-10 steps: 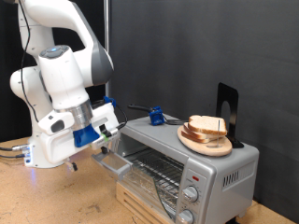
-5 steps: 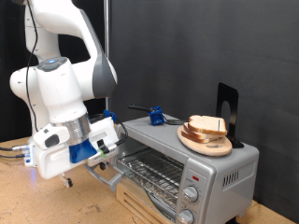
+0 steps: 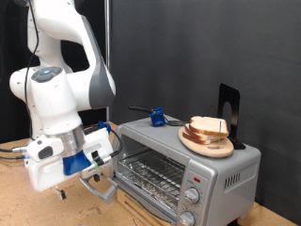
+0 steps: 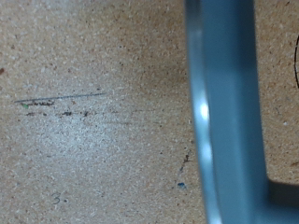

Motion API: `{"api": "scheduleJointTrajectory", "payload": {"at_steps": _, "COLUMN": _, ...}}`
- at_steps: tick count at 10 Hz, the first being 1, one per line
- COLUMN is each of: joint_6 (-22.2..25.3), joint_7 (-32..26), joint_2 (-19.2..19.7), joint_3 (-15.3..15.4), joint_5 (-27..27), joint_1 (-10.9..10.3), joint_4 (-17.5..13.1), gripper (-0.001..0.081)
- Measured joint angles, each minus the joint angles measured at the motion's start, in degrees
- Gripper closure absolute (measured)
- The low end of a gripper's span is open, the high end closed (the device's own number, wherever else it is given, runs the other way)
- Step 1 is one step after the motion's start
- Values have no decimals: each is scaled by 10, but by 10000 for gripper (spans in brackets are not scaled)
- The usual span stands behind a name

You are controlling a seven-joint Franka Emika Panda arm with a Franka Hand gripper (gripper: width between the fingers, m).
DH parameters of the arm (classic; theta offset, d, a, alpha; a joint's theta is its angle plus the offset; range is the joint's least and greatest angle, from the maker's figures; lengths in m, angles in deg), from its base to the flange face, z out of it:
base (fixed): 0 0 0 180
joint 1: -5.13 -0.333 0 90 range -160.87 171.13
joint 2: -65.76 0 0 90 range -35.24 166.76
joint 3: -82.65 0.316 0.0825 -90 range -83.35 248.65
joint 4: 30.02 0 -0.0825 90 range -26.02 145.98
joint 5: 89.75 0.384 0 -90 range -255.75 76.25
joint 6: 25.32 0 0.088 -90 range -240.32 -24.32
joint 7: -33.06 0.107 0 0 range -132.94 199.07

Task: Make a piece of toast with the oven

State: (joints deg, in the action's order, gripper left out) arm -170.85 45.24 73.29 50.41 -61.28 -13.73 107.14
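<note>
The gripper (image 3: 97, 179), open, sits at the lowered door (image 3: 105, 185) left of the oven (image 3: 188, 160), exposing the rack; bread slices (image 3: 208, 132) wait on top.

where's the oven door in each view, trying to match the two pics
Exterior view: the oven door hangs open at the front of the oven, low and left of centre, by the gripper.
Wrist view: a blurred grey-blue metal bar, probably the door's handle, runs down the picture.
Shared landmark: the speckled wooden tabletop.
</note>
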Motion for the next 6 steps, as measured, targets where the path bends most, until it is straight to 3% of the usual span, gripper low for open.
{"api": "scheduleJointTrajectory", "payload": {"at_steps": 6, "joint_6": -38, "joint_7": -11, "joint_2": 81, "joint_3": 0, "joint_5": 16, "joint_1": 14, "joint_4": -17, "gripper": -2}}
